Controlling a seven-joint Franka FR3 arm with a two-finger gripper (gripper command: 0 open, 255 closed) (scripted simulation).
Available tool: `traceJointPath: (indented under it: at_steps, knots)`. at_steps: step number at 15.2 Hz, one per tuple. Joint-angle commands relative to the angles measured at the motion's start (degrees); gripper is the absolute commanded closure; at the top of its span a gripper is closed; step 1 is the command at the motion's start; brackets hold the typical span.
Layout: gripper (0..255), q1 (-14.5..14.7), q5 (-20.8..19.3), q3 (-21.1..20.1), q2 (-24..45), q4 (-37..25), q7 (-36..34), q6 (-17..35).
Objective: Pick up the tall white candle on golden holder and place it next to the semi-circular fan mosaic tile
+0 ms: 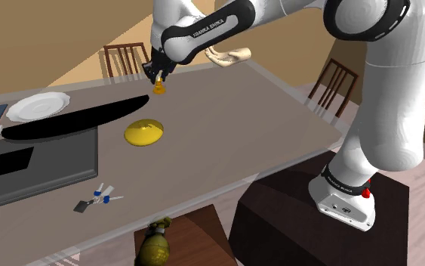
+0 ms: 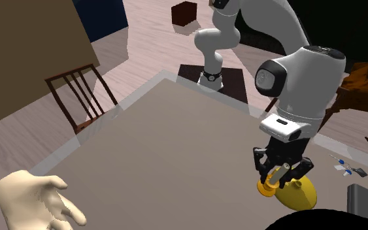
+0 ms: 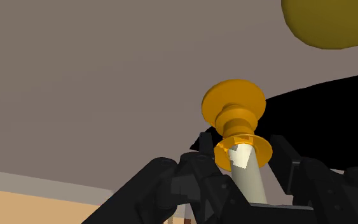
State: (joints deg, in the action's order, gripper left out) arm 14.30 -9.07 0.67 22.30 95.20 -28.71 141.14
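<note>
Black gripper [image 3: 242,153] around smooth cream cylindrical candle [image 3: 248,178]; flared golden holder [image 3: 233,105], round disc base.

White capitals reading "FRANKA EMIKA" run along the dark band [image 1: 207,30] on the forearm link of the arm [image 1: 388,91], just above the gripper [image 1: 158,77], in the shoulder view. Another dark band at the arm's foot [image 1: 341,184] bears white lettering too small to read.
</note>
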Motion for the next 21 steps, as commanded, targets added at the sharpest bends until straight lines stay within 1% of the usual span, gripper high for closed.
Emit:
traceJointPath:
  at_steps: [1,11,21]
  knots:
    - [255,0.08,-0.24,0.10,0.33,1.23,-0.36,1.58]
    - [255,0.34,-1.21,0.65,3.71,4.14,-1.67,7.83]
    - [255,0.75,-2.20,1.41,8.00,5.70,-3.07,13.65]
